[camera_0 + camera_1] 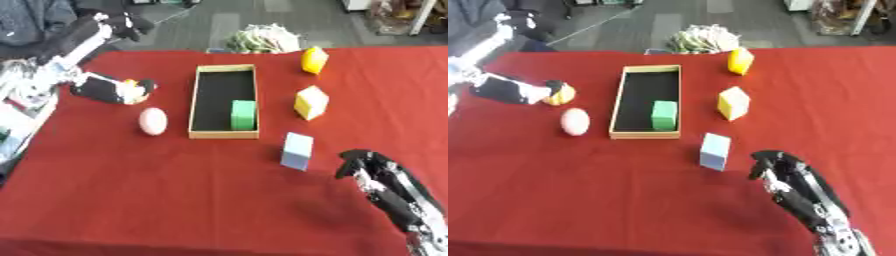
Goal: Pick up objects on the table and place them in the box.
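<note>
Down in the near right corner sits the right hand (385,182), fingers curled a little and holding nothing. Just beside it stands a pale blue block (297,151) on the red table (175,190). Farther back are two yellow blocks (311,102), well apart. One green block (243,115) lies inside the box (224,133). Beside the box rests a pink ball (153,121). At the far left, the left hand (118,90) hovers open and empty near a small yellow-orange thing (560,94). No writing can be read anywhere.
</note>
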Controlling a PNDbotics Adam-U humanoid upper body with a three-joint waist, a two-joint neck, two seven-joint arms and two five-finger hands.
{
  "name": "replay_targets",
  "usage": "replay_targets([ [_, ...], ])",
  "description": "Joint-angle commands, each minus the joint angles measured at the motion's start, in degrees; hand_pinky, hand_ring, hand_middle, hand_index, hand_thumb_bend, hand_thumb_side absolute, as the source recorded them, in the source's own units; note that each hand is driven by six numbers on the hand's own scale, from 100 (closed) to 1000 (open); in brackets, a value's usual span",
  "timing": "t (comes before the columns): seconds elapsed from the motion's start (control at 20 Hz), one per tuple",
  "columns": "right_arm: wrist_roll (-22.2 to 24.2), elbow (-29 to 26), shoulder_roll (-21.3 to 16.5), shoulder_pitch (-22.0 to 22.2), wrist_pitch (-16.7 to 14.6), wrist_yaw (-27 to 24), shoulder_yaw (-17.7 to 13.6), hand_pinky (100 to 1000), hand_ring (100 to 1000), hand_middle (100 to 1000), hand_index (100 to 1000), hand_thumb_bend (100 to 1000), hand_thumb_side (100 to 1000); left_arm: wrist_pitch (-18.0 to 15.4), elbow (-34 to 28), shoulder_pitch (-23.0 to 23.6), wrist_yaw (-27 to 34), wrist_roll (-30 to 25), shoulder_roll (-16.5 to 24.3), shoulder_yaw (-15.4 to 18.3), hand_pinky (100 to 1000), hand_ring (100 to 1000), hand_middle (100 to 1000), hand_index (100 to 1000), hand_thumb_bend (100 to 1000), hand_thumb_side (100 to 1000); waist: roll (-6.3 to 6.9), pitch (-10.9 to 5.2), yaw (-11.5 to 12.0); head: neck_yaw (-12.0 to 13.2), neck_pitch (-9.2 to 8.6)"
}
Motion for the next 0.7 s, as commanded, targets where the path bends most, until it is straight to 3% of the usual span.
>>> replay_targets([
  [0.05, 0.37, -0.86, -0.79, -0.21, -0.09, -0.1, -0.1, 730, 577, 526, 717, 100, 429, -1.94, 9.25, -5.28, -4.77, -6.7, 1.56, -3.27, 829, 760, 768, 898, 581, 146, 0.79, -1.6, -0.33, 0.11, 0.24],
  [0.35, 0.51, -0.78, -0.65, -0.12, -0.14, -0.2, -0.1, 731, 576, 526, 717, 100, 421, -7.91, 26.63, -12.74, -15.42, -13.89, -4.84, -4.62, 840, 752, 770, 896, 671, 182, 0.59, -2.0, -1.11, -0.55, 0.24],
  [0.7, 0.67, -0.69, -0.51, -0.05, -0.21, -0.33, -0.07, 731, 577, 526, 717, 100, 419, -11.13, 34.74, -15.26, -20.54, -13.96, -8.5, -3.13, 838, 749, 767, 892, 677, 199, 0.34, -2.3, -1.34, -1.12, 0.24],
])
